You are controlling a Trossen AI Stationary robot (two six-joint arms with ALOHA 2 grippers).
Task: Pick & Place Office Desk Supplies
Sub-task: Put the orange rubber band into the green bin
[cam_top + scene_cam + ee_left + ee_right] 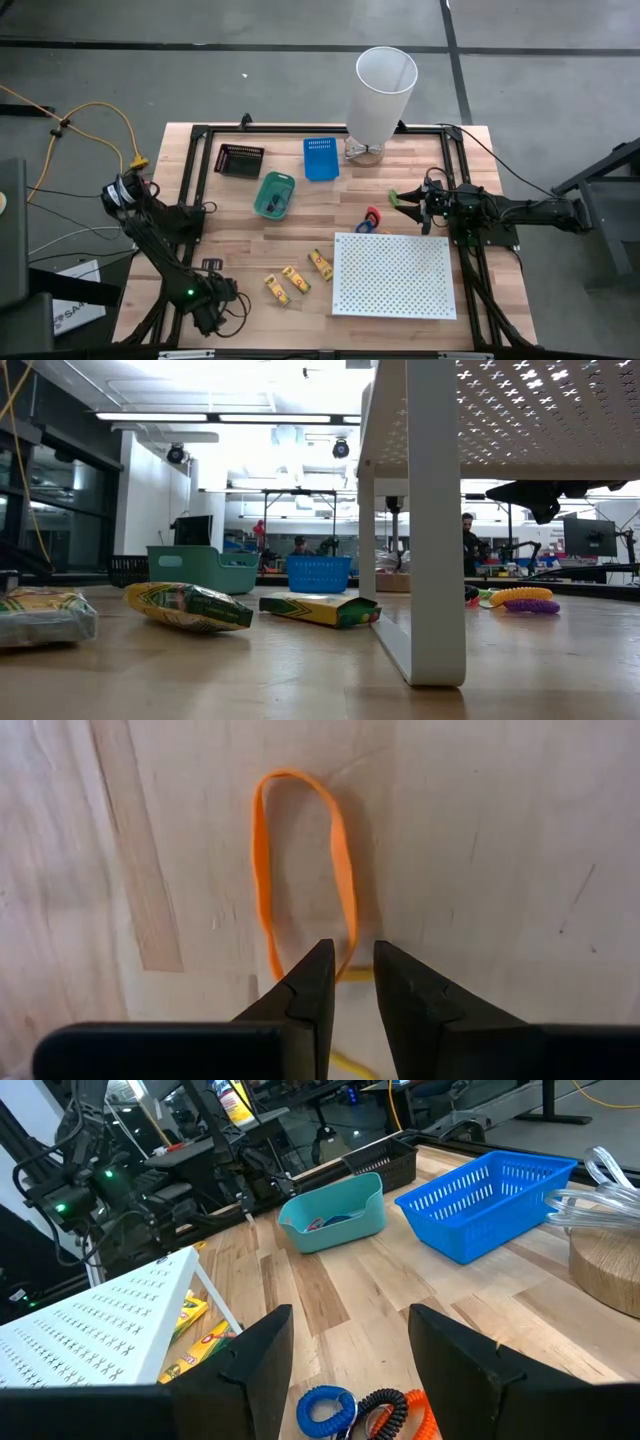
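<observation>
An orange rubber-band loop (300, 870) lies flat on the wooden table, with a yellow band (352, 974) under its near end. My left gripper (350, 952) points down over that end at the table's near left corner (207, 316). Its fingers are a narrow gap apart, one on each side of the band's end, and I see no touch. Three yellow-and-red packs (296, 278) lie near the white perforated board (393, 275). My right gripper (350, 1360) waits partly open at the right (405, 198), above coiled red and blue loops (328, 1408).
A teal bin (274, 194), a blue basket (320, 157) and a black basket (239, 159) stand at the back. The tall white bin (383, 90) stands on a wooden disc at the far edge. The board stands raised on legs (435, 560).
</observation>
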